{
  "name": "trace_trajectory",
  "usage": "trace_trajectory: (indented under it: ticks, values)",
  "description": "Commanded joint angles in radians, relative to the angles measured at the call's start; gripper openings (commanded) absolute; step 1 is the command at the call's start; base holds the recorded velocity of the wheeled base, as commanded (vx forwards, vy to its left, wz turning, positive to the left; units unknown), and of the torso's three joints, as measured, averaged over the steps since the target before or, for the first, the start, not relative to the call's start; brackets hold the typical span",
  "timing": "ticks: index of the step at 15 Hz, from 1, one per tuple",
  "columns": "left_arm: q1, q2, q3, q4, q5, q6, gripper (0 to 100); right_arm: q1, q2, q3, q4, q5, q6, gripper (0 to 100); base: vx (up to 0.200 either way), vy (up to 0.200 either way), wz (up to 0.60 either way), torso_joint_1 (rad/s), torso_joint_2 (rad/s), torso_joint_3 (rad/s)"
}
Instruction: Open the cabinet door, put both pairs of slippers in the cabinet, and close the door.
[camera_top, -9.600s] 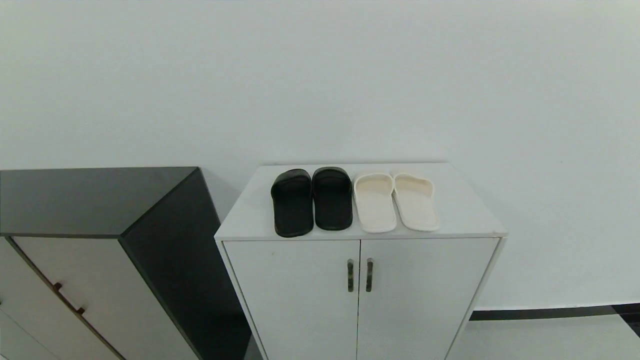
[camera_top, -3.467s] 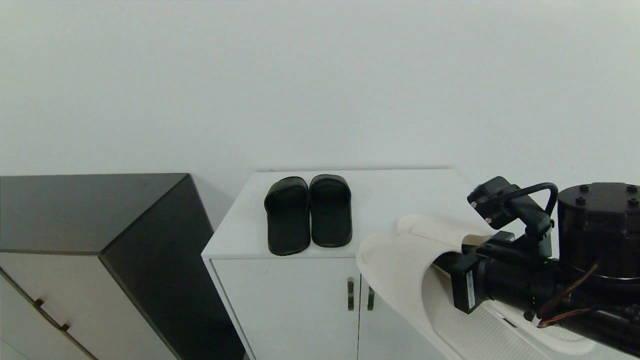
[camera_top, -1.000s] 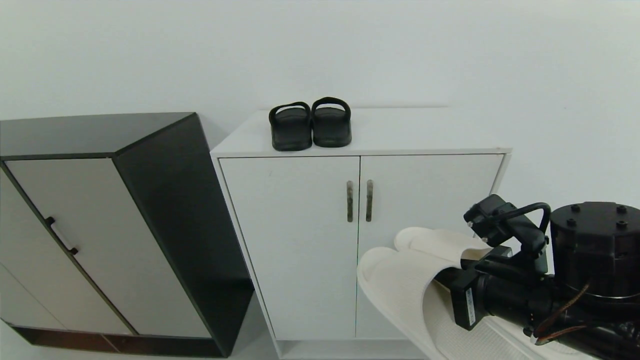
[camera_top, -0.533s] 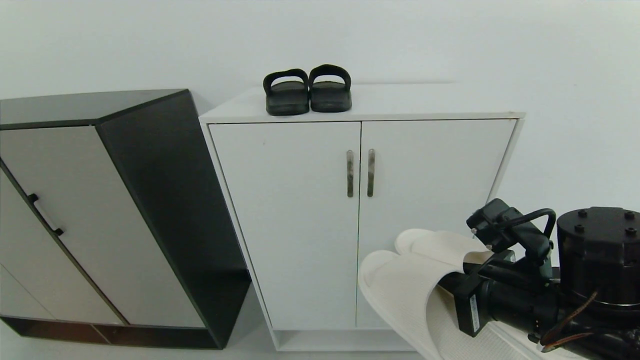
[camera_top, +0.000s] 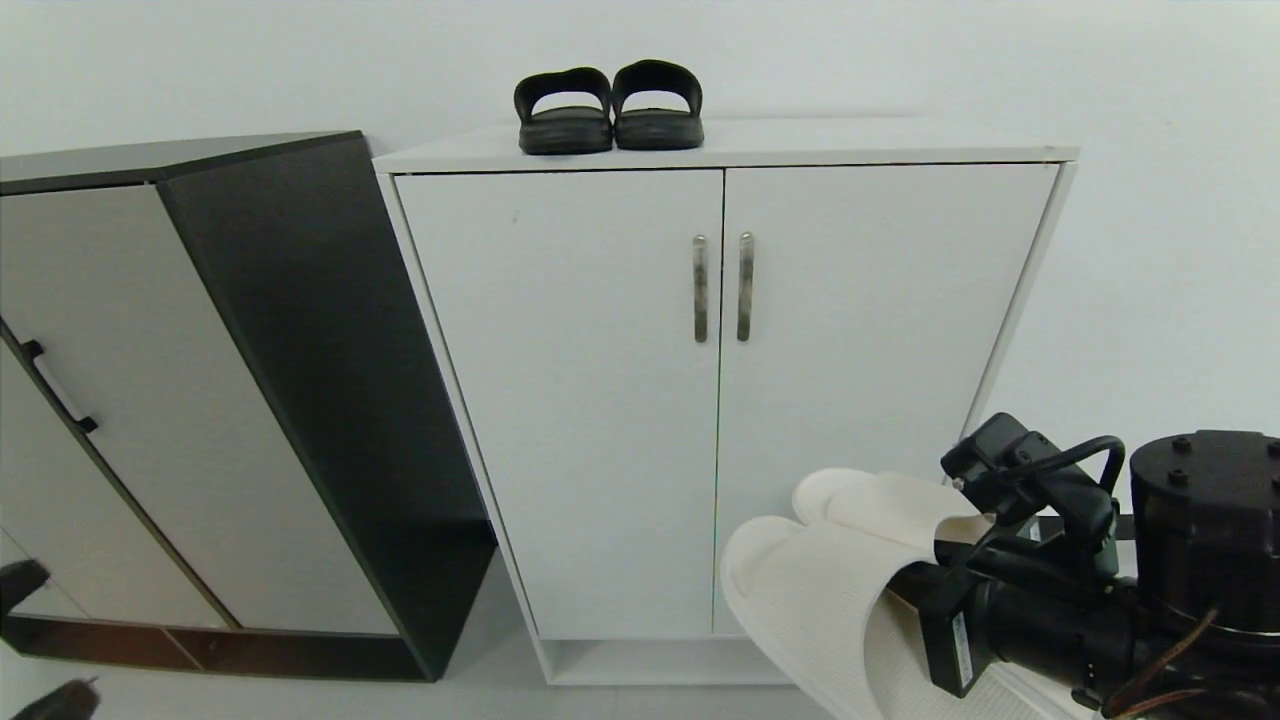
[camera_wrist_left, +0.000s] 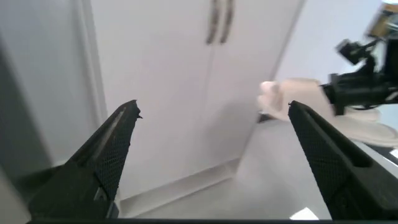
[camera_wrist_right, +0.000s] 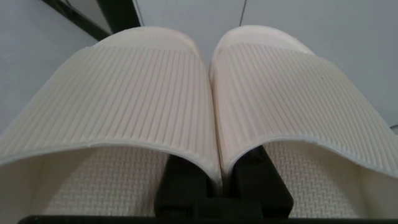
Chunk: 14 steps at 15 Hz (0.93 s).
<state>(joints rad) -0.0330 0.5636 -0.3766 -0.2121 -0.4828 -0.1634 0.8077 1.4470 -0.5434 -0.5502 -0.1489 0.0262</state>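
The white cabinet (camera_top: 600, 400) stands with both doors shut, its two metal handles (camera_top: 720, 288) side by side at the middle. A pair of black slippers (camera_top: 608, 95) rests on its top, left of centre. My right gripper (camera_top: 905, 578) is low in front of the right door, shut on the inner edges of the cream slippers (camera_top: 830, 570), held together with toes toward the cabinet. The right wrist view has the cream slippers (camera_wrist_right: 211, 99) pinched between the dark fingers (camera_wrist_right: 186, 186). My left gripper (camera_wrist_left: 212, 111) is open and holds nothing, facing the cabinet doors (camera_wrist_left: 186, 93) from low left.
A dark cabinet (camera_top: 300, 350) with a light door stands close to the white one's left side. A white wall lies behind and to the right. Pale floor (camera_top: 500, 700) lies in front of the cabinet base.
The head camera has dropped lower, so the cabinet sits higher in the picture and its base shows. The cream slippers stay held in the right gripper. Left fingertips have come in at the lower left edge.
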Motion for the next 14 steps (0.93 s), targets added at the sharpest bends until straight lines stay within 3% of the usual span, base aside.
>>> trace_trajectory:
  ticks: [1, 3, 6, 11, 14]
  values:
    - [-0.067, 0.320, -0.068, -0.104, -0.091, -0.005, 100, 0.004, 0.001, 0.005, 0.000, 0.000, -0.002, 0, 0.000, 0.000, 0.00, 0.007, 0.07, 0.041]
    - [-0.177, 0.492, -0.136, -0.128, -0.091, -0.004, 100, 0.004, 0.003, 0.005, 0.000, 0.000, 0.000, 0, 0.000, 0.000, 0.00, 0.000, 0.00, 0.000]
    - [-0.363, 0.713, -0.219, -0.276, -0.083, -0.007, 100, 0.004, 0.003, 0.007, 0.000, 0.000, -0.011, 0, 0.000, 0.000, 0.00, 0.000, 0.00, 0.000]
    - [-0.544, 0.926, -0.400, -0.383, 0.044, -0.002, 100, 0.013, 0.015, 0.010, -0.004, 0.000, -0.020, 0, 0.000, 0.000, 0.00, 0.000, 0.00, 0.000]
    - [-0.628, 0.941, -0.544, -0.332, 0.061, -0.007, 100, 0.015, 0.015, 0.008, -0.002, -0.001, -0.023, 0, 0.000, 0.000, 0.00, 0.000, 0.00, 0.000]
